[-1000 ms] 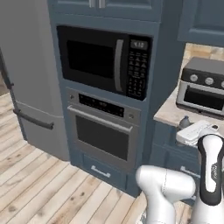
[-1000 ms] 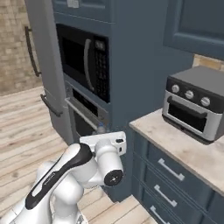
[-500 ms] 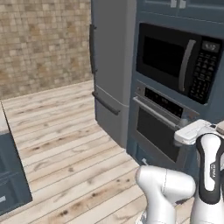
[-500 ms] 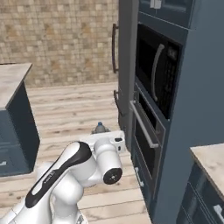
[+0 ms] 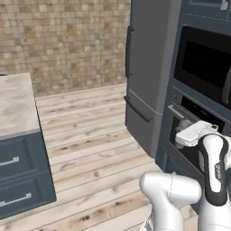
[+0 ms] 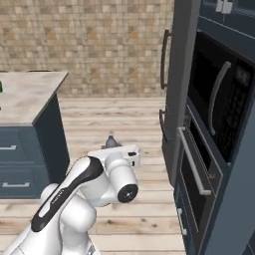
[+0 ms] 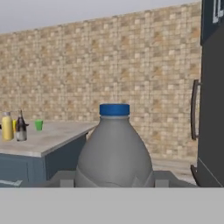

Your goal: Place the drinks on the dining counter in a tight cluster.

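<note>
Two bottles (image 7: 13,127) on beige dining counter (image 7: 48,142); hand (image 7: 114,181) pinching grey-blue bottle (image 7: 114,153); plank floor (image 5: 94,140), tiled wall (image 7: 144,65).

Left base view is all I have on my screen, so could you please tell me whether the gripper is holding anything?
Observer: Yes. In the hand view, the gripper is shut on a grey bottle with a blue cap, held upright.
Operator: Thank you. Can you see the other drinks anywhere?
Observer: Yes, in the hand view. A yellow bottle and a dark wine bottle stand side by side on the dining counter, far off to the left.
Operator: Is there anything else near them?
Observer: A small green cup stands just to the right of the wine bottle, apart from it.
</note>
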